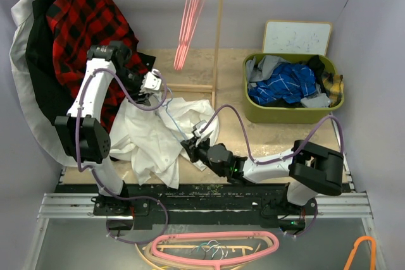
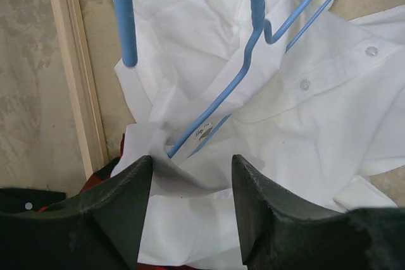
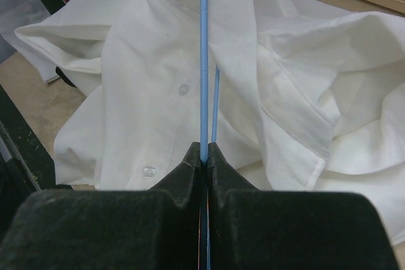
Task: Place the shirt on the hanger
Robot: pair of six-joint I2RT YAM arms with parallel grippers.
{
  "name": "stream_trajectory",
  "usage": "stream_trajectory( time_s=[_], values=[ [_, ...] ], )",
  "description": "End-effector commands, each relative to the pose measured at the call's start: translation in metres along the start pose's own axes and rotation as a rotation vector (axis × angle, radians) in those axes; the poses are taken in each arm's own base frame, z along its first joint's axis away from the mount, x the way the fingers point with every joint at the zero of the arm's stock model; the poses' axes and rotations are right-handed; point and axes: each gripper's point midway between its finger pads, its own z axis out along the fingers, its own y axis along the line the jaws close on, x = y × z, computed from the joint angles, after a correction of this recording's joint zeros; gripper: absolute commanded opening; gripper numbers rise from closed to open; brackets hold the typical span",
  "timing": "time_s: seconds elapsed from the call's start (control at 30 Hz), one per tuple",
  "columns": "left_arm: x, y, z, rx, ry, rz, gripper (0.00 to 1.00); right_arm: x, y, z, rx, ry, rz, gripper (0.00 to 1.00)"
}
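Right gripper [image 3: 204, 153] is clamped tight on the wire of the light-blue hanger [image 3: 204, 61], right at the edge of the shirt [image 1: 158, 143], which lies crumpled on the table [image 1: 272, 134]. The hanger runs across the shirt's button strip. My left gripper [image 2: 190, 169] hangs over the shirt's far side with its jaws spread (nothing pinched, far as I can see). The hanger's end dips into a shirt fold between them.

Your left arm [image 1: 95, 90]: raised, reaching forward
Left gripper [image 2: 192, 162]: jaws apart
Your right arm [image 1: 272, 167]: low, stretched leftward
Right gripper [image 3: 204, 150]: pinched on the hanger [image 3: 203, 61]
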Motion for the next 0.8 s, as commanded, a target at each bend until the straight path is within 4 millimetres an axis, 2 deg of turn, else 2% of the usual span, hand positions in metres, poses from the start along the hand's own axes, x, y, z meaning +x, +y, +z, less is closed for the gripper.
stream_trajectory(
  time_s=[0.0, 0.07, 0.17, 0.27, 0.3, 0.43, 0.6, 0.77],
  values=[
    [-0.012, -0.003, -0.003, 0.011, 0.001, -0.036, 0.55, -0.028, 0.004, 0.005, 0.012, -0.079, 0.018, 0.0],
    [-0.006, -0.002, 0.0, 0.02, 0.021, -0.062, 0.49, -0.028, 0.003, 0.004, 0.016, -0.081, 0.023, 0.0],
    [-0.001, -0.003, 0.002, 0.026, 0.045, -0.076, 0.34, -0.029, 0.002, 0.004, 0.023, -0.082, 0.028, 0.0],
    [0.001, -0.001, 0.002, 0.011, 0.065, -0.089, 0.05, -0.028, -0.004, 0.005, 0.058, -0.079, 0.028, 0.0],
    [0.001, 0.0, 0.001, -0.002, 0.071, -0.1, 0.0, -0.031, -0.009, 0.006, 0.094, -0.087, 0.028, 0.0],
    [-0.006, 0.009, -0.01, -0.117, 0.081, -0.135, 0.0, -0.038, -0.022, 0.008, 0.21, -0.096, 0.046, 0.0],
    [-0.029, 0.016, -0.035, -0.353, 0.048, -0.216, 0.0, -0.045, -0.011, 0.013, 0.253, -0.104, 0.04, 0.0],
    [-0.055, -0.009, -0.051, -0.445, -0.023, -0.256, 0.0, -0.055, -0.003, 0.019, 0.247, -0.131, 0.067, 0.0]
  ],
)
